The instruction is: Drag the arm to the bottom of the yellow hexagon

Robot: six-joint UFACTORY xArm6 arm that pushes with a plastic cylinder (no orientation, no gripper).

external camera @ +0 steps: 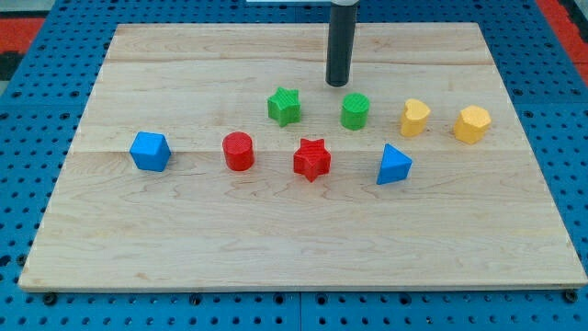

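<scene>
A pale wooden worktop (276, 239) is seen lying on a blue perforated base (28, 92), and eight small blocks are spread across its middle band. The yellow hexagon (472, 124) is taken as the landmark: it is found nearest the view's right edge of the worktop, slightly above the board's mid-height. Just to its left a yellow heart-like block (414, 118) is placed, close but apart from it. Further left of the hexagon a green cylinder (356, 110) is seen, and beyond that a green star (285, 106). Below and to the left of the hexagon a blue triangular block (393, 165) is set, then a red star (311, 159), then a red cylinder (238, 151), and well to the left, near the view's left side, a blue cube (149, 151). The tool is a plain dark rod with no parts that spread or pinch, so no grasping state can be told; nothing is held by it. My tip (338, 85) is located well to the left of the hexagon and a little above it, just above the green cylinder and slightly left of that block's centre, without touching any block. The area directly below the hexagon is occupied only by bare wood.
</scene>
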